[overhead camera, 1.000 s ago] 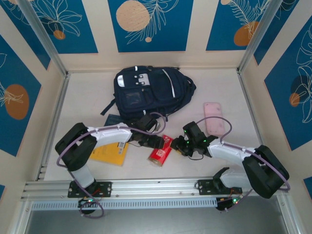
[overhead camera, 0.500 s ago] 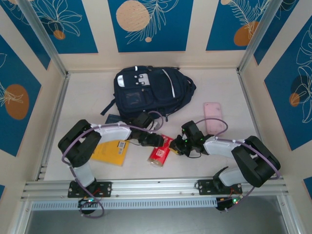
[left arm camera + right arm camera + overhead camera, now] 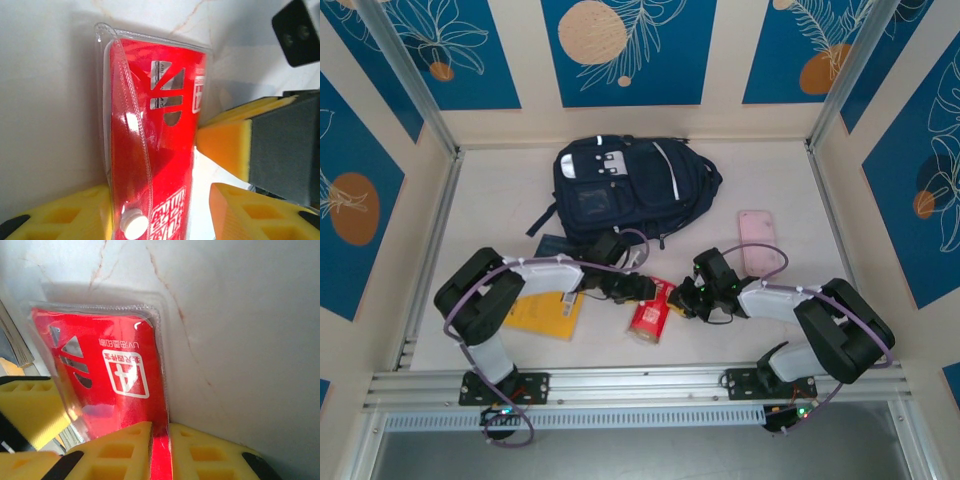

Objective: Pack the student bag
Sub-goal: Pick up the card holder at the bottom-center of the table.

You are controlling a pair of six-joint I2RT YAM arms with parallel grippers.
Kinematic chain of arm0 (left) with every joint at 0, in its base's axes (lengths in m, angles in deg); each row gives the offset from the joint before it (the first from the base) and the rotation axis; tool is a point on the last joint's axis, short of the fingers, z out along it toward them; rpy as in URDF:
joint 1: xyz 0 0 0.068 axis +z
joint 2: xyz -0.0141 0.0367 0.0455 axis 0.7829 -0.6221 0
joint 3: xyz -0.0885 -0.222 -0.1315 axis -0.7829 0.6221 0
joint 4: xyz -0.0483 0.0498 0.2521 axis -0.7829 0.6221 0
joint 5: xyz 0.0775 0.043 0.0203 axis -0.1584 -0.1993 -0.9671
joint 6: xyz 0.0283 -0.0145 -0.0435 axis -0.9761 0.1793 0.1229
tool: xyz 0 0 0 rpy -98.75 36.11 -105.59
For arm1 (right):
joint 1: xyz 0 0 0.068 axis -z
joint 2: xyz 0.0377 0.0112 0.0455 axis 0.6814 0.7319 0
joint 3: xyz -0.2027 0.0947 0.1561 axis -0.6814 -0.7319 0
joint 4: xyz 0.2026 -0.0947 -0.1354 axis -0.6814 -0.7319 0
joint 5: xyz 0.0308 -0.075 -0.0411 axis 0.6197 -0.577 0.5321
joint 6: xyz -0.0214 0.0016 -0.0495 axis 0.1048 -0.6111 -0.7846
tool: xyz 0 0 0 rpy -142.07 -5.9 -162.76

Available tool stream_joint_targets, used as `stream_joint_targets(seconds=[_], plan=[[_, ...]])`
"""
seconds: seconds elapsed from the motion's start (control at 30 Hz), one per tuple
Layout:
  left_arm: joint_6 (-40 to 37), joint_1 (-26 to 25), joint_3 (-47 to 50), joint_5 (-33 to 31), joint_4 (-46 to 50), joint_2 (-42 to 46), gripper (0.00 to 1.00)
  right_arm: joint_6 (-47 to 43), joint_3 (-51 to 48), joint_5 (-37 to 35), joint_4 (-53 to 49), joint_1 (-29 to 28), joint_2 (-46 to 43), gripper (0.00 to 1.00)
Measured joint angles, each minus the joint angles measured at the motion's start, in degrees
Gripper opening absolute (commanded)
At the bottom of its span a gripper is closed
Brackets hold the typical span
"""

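Observation:
The student bag [image 3: 620, 190], dark navy with pale stripes, lies flat at the back of the table. In front of it a red pouch [image 3: 650, 316] in a clear plastic sleeve lies broad side up between both grippers. My right gripper [image 3: 160, 432] is shut on the red pouch [image 3: 110, 375] by its thin edge. My left gripper [image 3: 157, 200] straddles the pouch [image 3: 155, 150] and is open: one yellow finger [image 3: 65, 215] touches it, and the other finger [image 3: 250, 210] stands a small gap away. The two grippers show at left [image 3: 638, 290] and right [image 3: 682, 298] in the top view.
A pink flat case [image 3: 757, 240] lies right of the bag. A yellow envelope [image 3: 542, 313] lies under the left arm, with a dark blue flat item [image 3: 553, 245] behind it. The right gripper's yellow and black finger [image 3: 235, 145] shows beside the pouch.
My right gripper has closed onto the pouch's edge. The left gripper's fingers have narrowed around the pouch, and the left arm has shifted slightly.

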Motion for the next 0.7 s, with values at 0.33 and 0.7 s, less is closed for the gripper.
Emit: stream_joint_targets(seconds=[0.33, 0.7], plan=[[3.08, -0.11, 1.86, 3.52, -5.81, 3.41, 0.45, 0.09, -1.01, 0.72, 1.95, 0.35, -0.22, 0.18], [8.26, -0.26, 3.15, 8.00, -16.28, -6.25, 0.23, 0.22, -1.64, 0.96, 4.00, 0.33, 0.00, 0.18]])
